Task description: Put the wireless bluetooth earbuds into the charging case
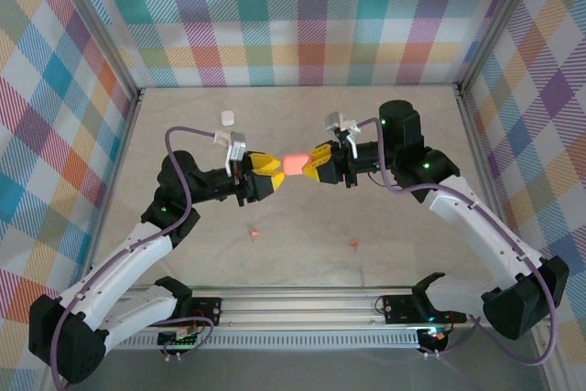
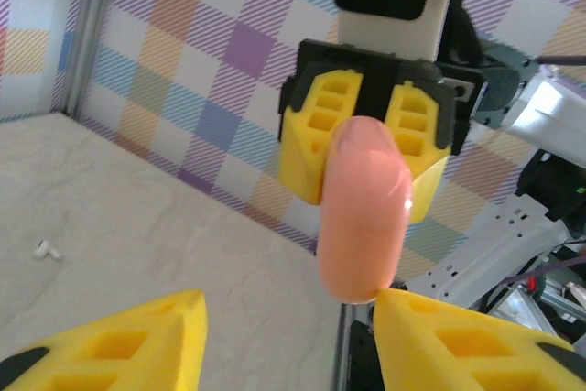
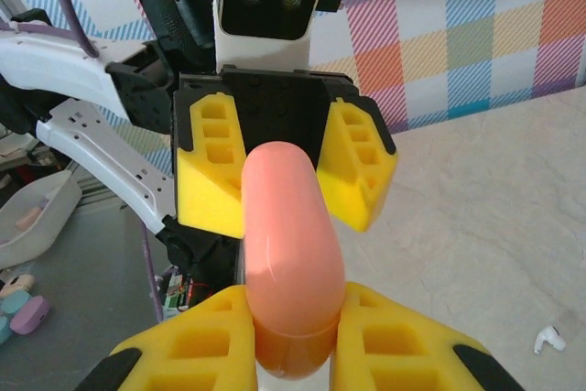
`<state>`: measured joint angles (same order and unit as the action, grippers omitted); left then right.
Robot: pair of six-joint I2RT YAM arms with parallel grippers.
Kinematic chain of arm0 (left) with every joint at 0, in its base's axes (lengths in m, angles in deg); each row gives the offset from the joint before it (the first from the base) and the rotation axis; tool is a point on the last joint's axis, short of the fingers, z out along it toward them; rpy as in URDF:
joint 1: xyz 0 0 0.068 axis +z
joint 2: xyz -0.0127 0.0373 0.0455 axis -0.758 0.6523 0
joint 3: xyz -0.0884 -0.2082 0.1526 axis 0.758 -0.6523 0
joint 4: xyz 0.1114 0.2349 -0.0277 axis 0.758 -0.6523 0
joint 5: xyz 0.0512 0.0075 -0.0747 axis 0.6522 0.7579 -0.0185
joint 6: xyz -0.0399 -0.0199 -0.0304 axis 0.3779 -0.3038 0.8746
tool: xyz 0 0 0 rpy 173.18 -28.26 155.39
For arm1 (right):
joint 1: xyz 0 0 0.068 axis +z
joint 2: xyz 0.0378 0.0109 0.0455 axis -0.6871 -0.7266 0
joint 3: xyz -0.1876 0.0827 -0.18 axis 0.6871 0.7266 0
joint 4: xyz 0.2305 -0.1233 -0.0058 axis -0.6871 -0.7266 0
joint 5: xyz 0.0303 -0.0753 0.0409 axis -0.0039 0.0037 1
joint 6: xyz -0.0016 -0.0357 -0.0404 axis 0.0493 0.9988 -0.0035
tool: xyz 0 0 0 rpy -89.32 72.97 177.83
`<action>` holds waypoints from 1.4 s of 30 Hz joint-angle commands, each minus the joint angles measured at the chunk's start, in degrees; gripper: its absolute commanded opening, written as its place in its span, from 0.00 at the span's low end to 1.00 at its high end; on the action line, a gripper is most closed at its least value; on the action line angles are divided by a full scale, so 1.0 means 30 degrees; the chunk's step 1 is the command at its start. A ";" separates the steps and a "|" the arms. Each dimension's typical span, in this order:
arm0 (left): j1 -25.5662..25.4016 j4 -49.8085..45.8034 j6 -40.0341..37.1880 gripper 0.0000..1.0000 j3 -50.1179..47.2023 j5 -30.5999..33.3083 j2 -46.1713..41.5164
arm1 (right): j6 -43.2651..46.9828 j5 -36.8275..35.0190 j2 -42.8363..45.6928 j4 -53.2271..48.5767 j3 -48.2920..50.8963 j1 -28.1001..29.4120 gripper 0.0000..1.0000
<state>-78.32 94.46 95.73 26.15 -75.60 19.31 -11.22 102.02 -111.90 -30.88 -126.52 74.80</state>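
Observation:
A closed salmon-pink charging case (image 1: 295, 165) hangs above the table's middle. My right gripper (image 1: 316, 164) is shut on one end of it. The right wrist view has the case (image 3: 288, 254) clamped between the yellow fingers of that gripper (image 3: 293, 318). My left gripper (image 1: 267, 171) faces it, open. In the left wrist view the case (image 2: 364, 217) tips against the right finger (image 2: 430, 327) of my left gripper (image 2: 288, 318). Two salmon-pink earbuds lie on the table, one (image 1: 255, 233) near the left arm, the other (image 1: 354, 244) to the right. A white earbud (image 2: 46, 249) (image 3: 549, 338) also lies on the table.
A white charging case (image 1: 227, 118) sits at the back of the table, left of centre. Plaid walls close in the back and both sides. Off the table in the right wrist view stand a white bowl (image 3: 32, 217) and a purple case (image 3: 29, 313).

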 commanded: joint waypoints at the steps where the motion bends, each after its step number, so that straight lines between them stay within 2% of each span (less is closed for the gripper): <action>1: -0.0416 0.3417 0.1237 0.43 0.0084 -0.0700 -0.0026 | -0.0733 0.0938 0.0043 0.1121 0.0496 -0.0094 0.07; 6: -0.0856 0.2958 0.1006 0.40 0.0559 -0.1045 0.0649 | -0.2343 0.1033 -0.0001 0.2529 0.1202 -0.0076 0.08; 13: -0.1391 0.3128 0.0999 0.36 0.0774 -0.1190 0.1632 | -0.3028 0.1110 0.0007 0.3454 0.1785 -0.0067 0.08; 15: -0.1468 0.3128 0.0963 0.31 0.0979 -0.1405 0.1870 | -0.3128 0.1178 0.0079 0.3404 0.1842 -0.0082 0.08; 18: -0.1540 0.3107 0.0882 0.16 0.1363 -0.1799 0.2274 | -0.2998 0.1134 0.0138 0.3349 0.1902 -0.0091 0.08; 20: -0.1593 0.3132 0.0854 0.14 0.1465 -0.1816 0.2448 | -0.2952 0.1167 0.0068 0.3262 0.1904 -0.0105 0.08; 22: -0.1630 0.3138 0.0878 0.16 0.1439 -0.1727 0.2431 | -0.2950 0.1180 0.0014 0.3174 0.1902 -0.0047 0.08; 26: -0.1631 0.3107 0.0909 0.32 0.1223 -0.1136 0.2109 | -0.2924 0.1130 0.0021 0.3257 0.2093 -0.0089 0.08; 28: -0.1631 0.3121 0.0960 0.37 0.1145 -0.0890 0.1911 | -0.2923 0.1182 0.0029 0.3258 0.2152 -0.0088 0.08; 31: -0.1650 0.2939 0.0964 0.37 0.1175 -0.0986 0.1850 | -0.3097 0.1176 -0.0021 0.3453 0.2197 -0.0085 0.08; 33: -0.1634 0.2986 0.0969 0.32 0.1127 -0.1044 0.1868 | -0.3217 0.1205 -0.0095 0.3614 0.2212 -0.0080 0.08; 38: -0.1655 0.2561 0.0689 0.12 0.1290 -0.1369 0.2028 | -0.3382 0.1052 -0.0199 0.3510 0.2008 -0.0094 0.08; 42: -0.1659 0.1469 -0.0040 0.07 0.1430 -0.1179 0.1939 | -0.3757 0.0665 -0.0184 0.3580 0.1846 -0.0086 0.10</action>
<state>-82.87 100.47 98.04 28.25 -77.39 26.30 -21.34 104.34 -111.92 -21.87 -120.29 74.23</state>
